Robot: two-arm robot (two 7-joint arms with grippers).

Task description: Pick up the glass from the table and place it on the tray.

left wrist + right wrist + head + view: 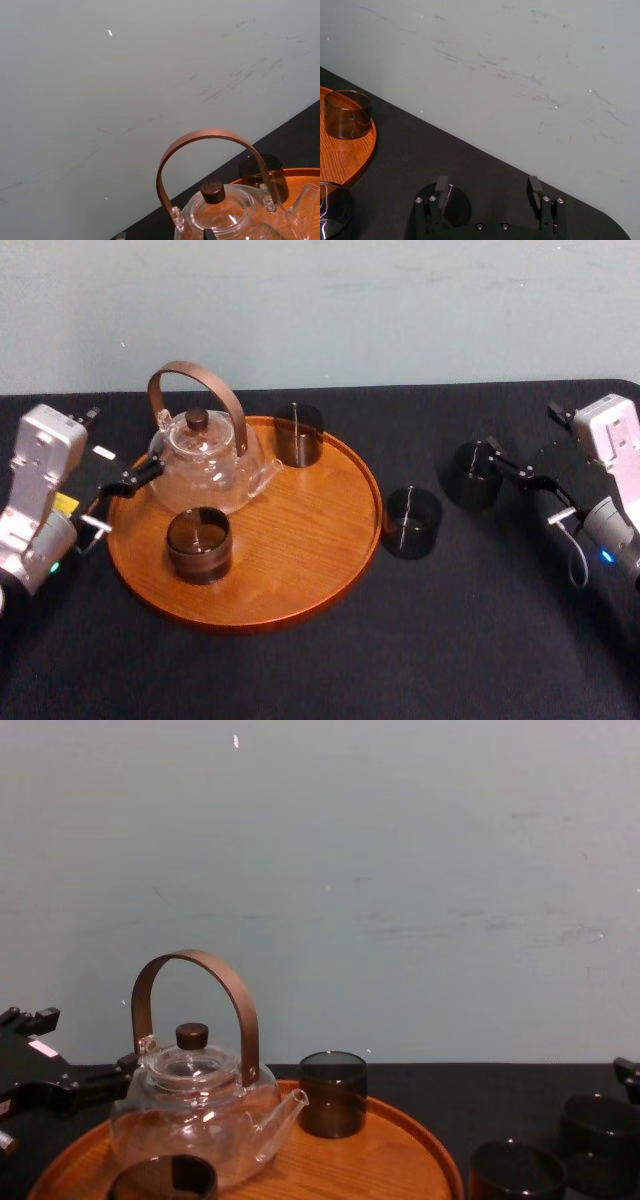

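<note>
- The glass [472, 475] stands upright on the table [300, 670], right of the tray [300, 540]; a second glass [412, 523] sits nearer the rim.
- My right gripper [488, 189] is beside it with its jaws spread, one finger just in front of the glass wall.
- I judge the glass light, rigid, slick and breakable. I'd grip across its wall at mid-height, squeezing gently.
- The left gripper [125, 490] idles by the teapot [205, 455], jaws spread.

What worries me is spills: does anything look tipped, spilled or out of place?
Nothing is tipped or spilled. Two dark smoky glass cups stand on the black matte table, right of the round orange-brown wooden tray: one beside its rim, one by the open right gripper. Left gripper sits at the tray's left.
</note>
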